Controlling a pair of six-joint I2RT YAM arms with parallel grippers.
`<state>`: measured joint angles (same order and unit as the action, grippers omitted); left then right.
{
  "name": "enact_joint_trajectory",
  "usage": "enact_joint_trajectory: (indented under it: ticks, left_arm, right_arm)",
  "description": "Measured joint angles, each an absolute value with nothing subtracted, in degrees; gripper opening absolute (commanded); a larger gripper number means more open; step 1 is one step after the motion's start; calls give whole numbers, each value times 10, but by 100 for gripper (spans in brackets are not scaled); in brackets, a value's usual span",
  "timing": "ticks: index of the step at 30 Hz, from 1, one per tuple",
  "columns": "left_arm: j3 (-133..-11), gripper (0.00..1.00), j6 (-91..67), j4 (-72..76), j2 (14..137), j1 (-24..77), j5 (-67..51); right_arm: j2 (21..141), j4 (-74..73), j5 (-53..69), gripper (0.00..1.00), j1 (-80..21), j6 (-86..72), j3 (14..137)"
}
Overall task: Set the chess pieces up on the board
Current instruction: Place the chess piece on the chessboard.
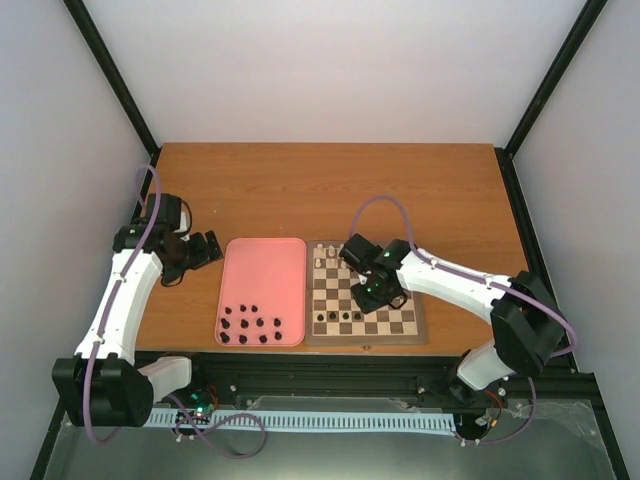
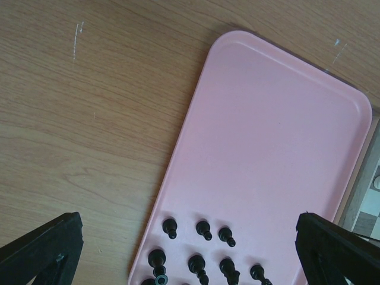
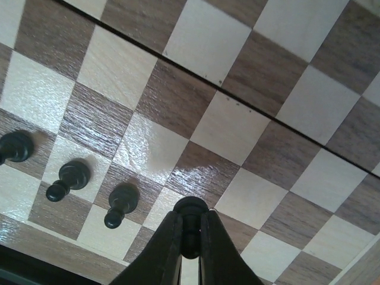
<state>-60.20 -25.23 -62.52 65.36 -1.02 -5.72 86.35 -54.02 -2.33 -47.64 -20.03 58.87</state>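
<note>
The board (image 1: 395,320) lies right of centre. Cream chess pieces (image 1: 330,257) stand along its far-left edge and three dark pieces (image 1: 335,317) near its front-left. My right gripper (image 1: 375,292) hovers low over the board, shut on a dark chess piece (image 3: 191,208) pinched between its fingers (image 3: 157,249). The three dark pawns (image 3: 120,203) stand on squares just to its left. Several more dark pieces (image 2: 202,228) stand at the near end of the pink tray (image 2: 267,136). My left gripper (image 1: 205,250) hangs open above the tray's left edge, its fingers (image 2: 44,246) holding nothing.
The pink tray (image 1: 262,270) sits directly left of the board, their edges nearly touching. Bare wooden table (image 1: 330,190) stretches behind both. Black frame posts and white walls bound the sides, with a rail along the front edge.
</note>
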Motion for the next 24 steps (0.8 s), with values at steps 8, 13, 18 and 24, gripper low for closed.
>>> enact_joint_trajectory:
  ticks: [8,13,18,24]
  left_arm:
    - [-597,100,-252,-625,654,-10,-57]
    - [-597,100,-252,-625,654,-10,-57]
    - [-597,100,-252,-625,654,-10,-57]
    - [-593,100,-252,-625,654,-10,-57]
  right_arm:
    - [863,-526,-3,3,-476,-209,561]
    - [852,-517,10,3,-476,-217,543]
    - [845,-516,18,3,-476,-221,536]
    - [844,-511,30,3,-476,-221,530]
